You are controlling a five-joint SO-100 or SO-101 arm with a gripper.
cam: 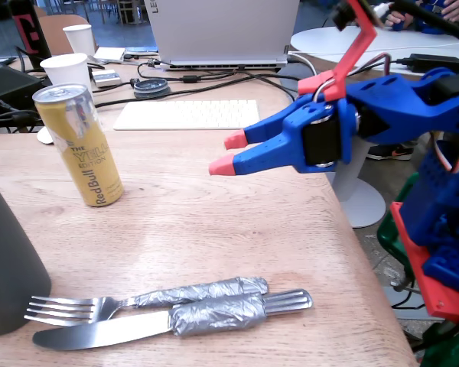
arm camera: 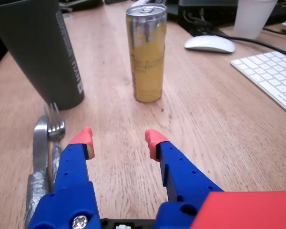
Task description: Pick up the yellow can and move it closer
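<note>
The yellow can (cam: 78, 144) is tall, slim and gold with a silver top and dark grey lettering, standing upright on the wooden surface (cam: 214, 229). The claw (arm camera: 118, 137) hangs open and empty, well short of it. A dark cup (arm camera: 40, 50) is cut off at the frame edge.

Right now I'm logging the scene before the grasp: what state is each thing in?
yellow can: upright on the table, unopened as far as the top shows, not held.
tool: open, empty, short of the can.
dark tumbler: upright, left of the can in the wrist view.
fork and knife: lying flat, side by side, handles wrapped in grey tape.
</note>
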